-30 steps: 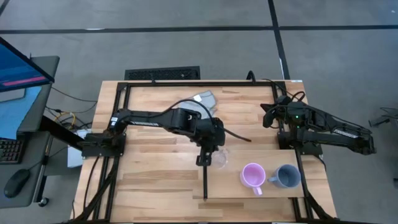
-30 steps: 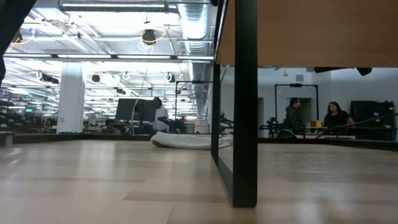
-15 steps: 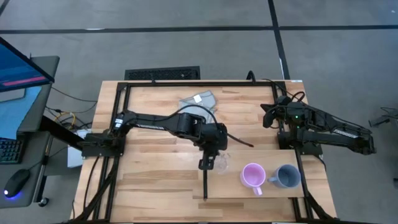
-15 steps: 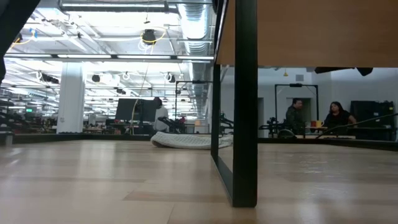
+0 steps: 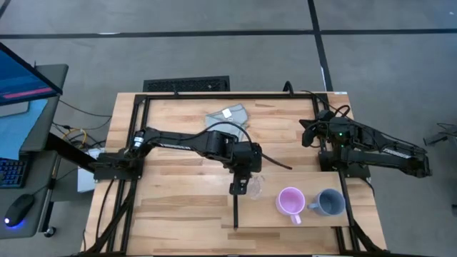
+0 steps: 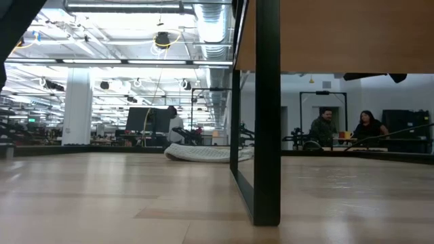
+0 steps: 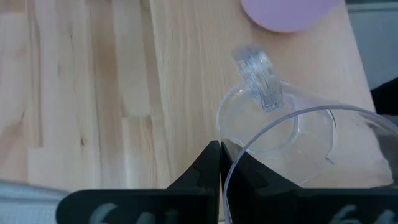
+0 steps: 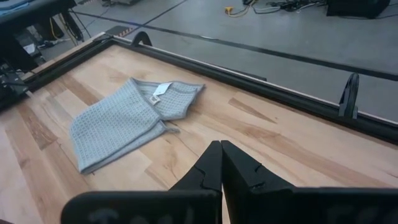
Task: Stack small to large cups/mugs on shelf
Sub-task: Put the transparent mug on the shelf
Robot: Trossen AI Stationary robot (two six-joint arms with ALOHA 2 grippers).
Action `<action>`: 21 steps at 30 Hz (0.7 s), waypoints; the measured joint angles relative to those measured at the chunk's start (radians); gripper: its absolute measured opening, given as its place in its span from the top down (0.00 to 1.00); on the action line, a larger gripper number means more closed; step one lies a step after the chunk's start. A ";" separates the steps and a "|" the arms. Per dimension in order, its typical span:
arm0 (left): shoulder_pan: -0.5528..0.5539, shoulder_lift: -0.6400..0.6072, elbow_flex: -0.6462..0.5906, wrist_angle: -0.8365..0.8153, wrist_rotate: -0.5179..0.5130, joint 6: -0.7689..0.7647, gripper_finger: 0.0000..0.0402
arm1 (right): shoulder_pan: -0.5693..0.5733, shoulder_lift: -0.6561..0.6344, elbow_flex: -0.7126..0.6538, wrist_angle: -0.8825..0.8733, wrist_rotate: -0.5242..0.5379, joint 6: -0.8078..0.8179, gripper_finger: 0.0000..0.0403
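The clear cup (image 5: 252, 186) is at the left end of the light-wood shelf (image 5: 300, 220), beside its black divider strip (image 5: 235, 210). My left gripper (image 5: 239, 187) is shut on this cup, which also shows in the left wrist view (image 7: 280, 134) with its handle (image 7: 257, 73) on the far side from the fingers. The pink-purple mug (image 5: 290, 201) and the grey-blue mug (image 5: 330, 203) stand upright on the shelf to the right. My right gripper (image 8: 221, 151) is shut and empty, waiting at the table's right side (image 5: 307, 133). My left gripper pinches the clear cup's wall at the rim (image 7: 226, 176), opposite the handle, one finger inside and one outside. The fingers come from above, pointing down. The cup is upright, mouth up; I cannot tell whether its base is on the shelf or just above it.
A folded light-blue cloth (image 5: 230, 114) lies at the table's far middle and shows in the right wrist view (image 8: 124, 121) and the low view (image 6: 203, 154). A black frame (image 5: 214, 95) runs round the tabletop. People stand in the room beyond the table (image 6: 366, 129).
My left gripper has gone a little toward the table's near edge, still shut on the clear cup, which has gone along with it and stayed upright. The arm has drawn off the cloth, so more of it shows.
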 joint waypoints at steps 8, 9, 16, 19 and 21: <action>0.000 0.006 -0.001 -0.004 0.032 -0.011 1.00 | 0.000 0.000 0.000 0.000 0.000 0.000 0.94; 0.000 0.006 -0.001 -0.002 0.032 -0.011 1.00 | 0.000 0.000 0.000 0.000 0.000 0.000 0.94; -0.001 0.006 -0.002 0.006 0.041 -0.029 0.99 | 0.000 0.000 0.000 0.000 0.000 0.000 0.94; -0.001 0.007 0.009 0.002 0.041 -0.029 0.97 | 0.000 0.000 0.000 -0.001 0.000 0.000 0.94; -0.002 0.008 0.020 0.005 0.050 -0.017 0.95 | 0.000 0.000 0.000 -0.001 0.000 0.000 0.94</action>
